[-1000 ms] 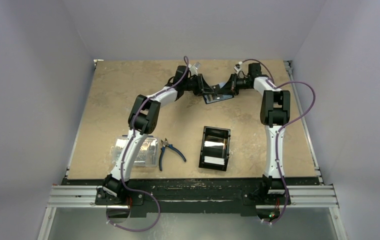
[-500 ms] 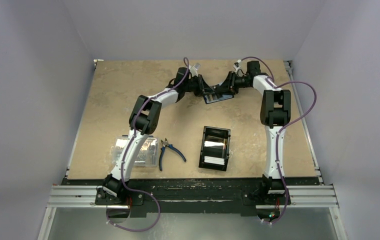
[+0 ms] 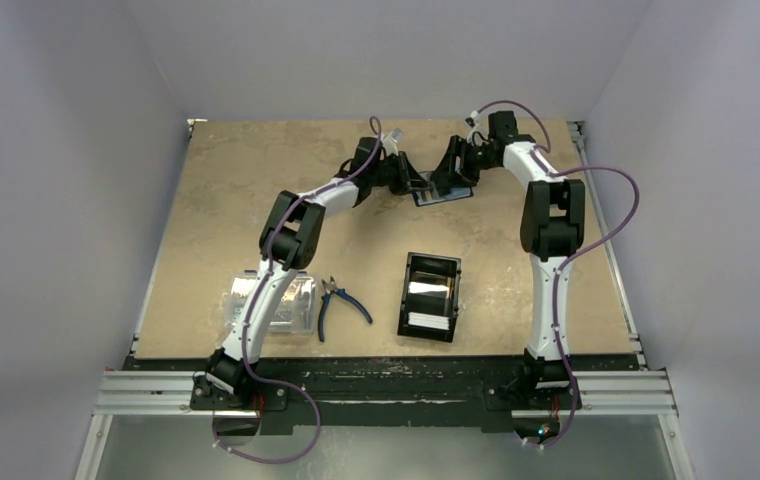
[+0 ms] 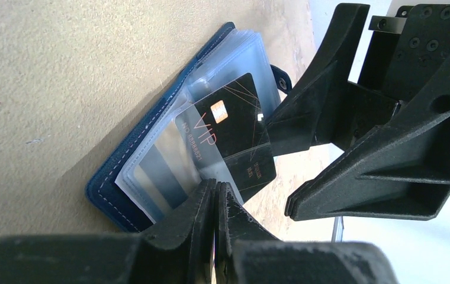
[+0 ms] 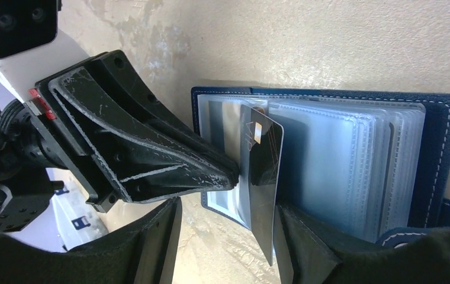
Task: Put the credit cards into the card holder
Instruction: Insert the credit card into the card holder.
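Card holder: I see it lying open on the tabletop, with its clear sleeves fanned up.
Black card: tilted among the holder's sleeves and sticking partly out.
Left claw: clenched at the holder's edge, tips against the card. I can't tell whether it pinches the card or a sleeve.
Right claw: released, with one finger on each side of the card, across the holder from the left claw.
Black tray: well apart from the holder, towards the arm bases, with white cards inside.
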Robot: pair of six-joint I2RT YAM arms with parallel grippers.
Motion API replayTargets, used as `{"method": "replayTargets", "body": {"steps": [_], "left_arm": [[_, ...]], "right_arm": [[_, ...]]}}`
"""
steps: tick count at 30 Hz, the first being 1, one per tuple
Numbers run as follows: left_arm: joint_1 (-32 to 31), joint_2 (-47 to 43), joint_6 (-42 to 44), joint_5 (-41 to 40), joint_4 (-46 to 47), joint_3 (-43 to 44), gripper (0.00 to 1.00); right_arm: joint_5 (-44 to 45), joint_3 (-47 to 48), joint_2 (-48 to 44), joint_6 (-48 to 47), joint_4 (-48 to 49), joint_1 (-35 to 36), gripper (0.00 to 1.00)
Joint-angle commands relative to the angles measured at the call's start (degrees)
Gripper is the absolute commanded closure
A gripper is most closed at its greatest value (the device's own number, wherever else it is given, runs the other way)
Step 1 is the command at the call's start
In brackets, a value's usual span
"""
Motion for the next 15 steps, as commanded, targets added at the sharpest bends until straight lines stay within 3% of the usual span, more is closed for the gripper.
{"method": "replayTargets", "body": {"steps": [1,11,15], "left_arm": [[-0.1,2.6,4.6,-3.6,-10.1,-2.8,0.93],[1.0,-6.3,6.5,2.7,-11.0,1.0,0.63],[2.7,-11.0,7.2,-0.7,-14.9,-0.7,0.6]], "right_arm": [[7.9,1.4,-1.5,-4.4,-3.7,-0.9,0.37],[8.3,0.1,-1.8,-7.6,-2.1,-0.3,0.34],[10.0,-0.1,-1.3,-9.8,-2.3,-0.2,0.3]]}}
